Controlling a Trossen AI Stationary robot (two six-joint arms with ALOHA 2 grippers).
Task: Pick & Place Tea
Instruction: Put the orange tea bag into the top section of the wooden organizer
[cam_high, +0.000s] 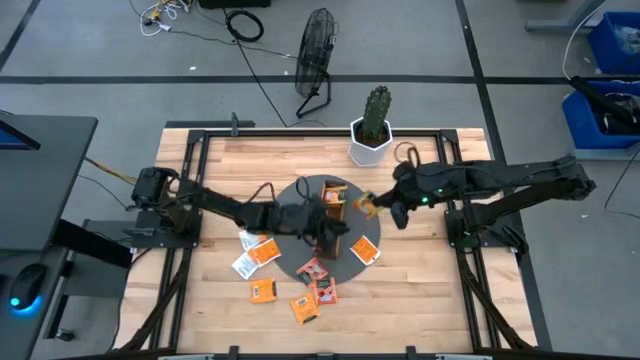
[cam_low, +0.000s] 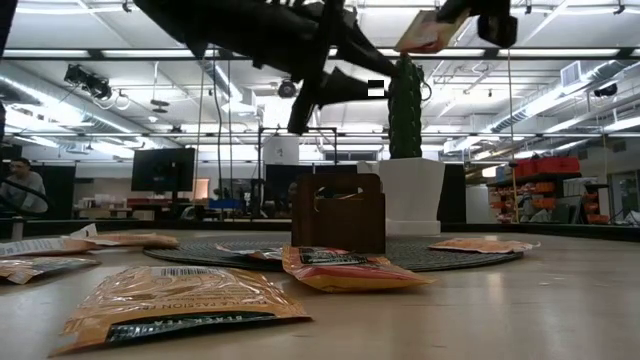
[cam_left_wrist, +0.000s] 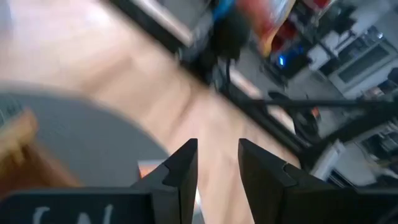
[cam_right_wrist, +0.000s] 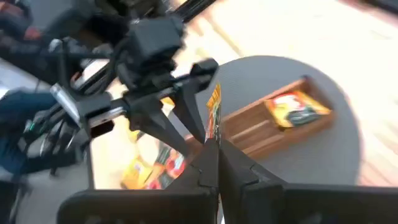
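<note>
From above, we see the right claw (cam_high: 385, 207) over the right rim of the round grey mat (cam_high: 362, 222), pressed together on an orange tea sachet (cam_high: 366, 205), just beside the wooden compartment tray (cam_high: 334, 205) at the mat's middle. The left claw (cam_high: 333, 232) hangs over the mat close to the tray, and we cannot read its jaws here. More tea sachets (cam_high: 262, 251) lie loose toward the worktop's (cam_high: 420, 290) front edge, left of centre, and one rests on the mat's front right rim. A potted cactus (cam_high: 374, 125) stands at the back edge.

From table height, we find the held sachet (cam_low: 430, 32) gripped by one edge and hanging high above the tray (cam_low: 338, 213). We judge this thin hold could let it swing or slip and miss the narrow compartments. The two arms work close together, so a brush between them could knock the tray.

Through the left wrist camera, its claw (cam_left_wrist: 217, 163) stands spread and empty above the mat's rim.

Through the right wrist camera, its claw (cam_right_wrist: 212, 152) pinches the sachet on edge, with the left arm close ahead; one sachet (cam_right_wrist: 297, 109) already lies in the tray (cam_right_wrist: 261, 127).

The worktop is pale plank wood in a black frame. Beyond it lie a grey floor with cables, a standing fan (cam_high: 315, 55), blue bins and an open workshop with monitors, where a person sits far off.
</note>
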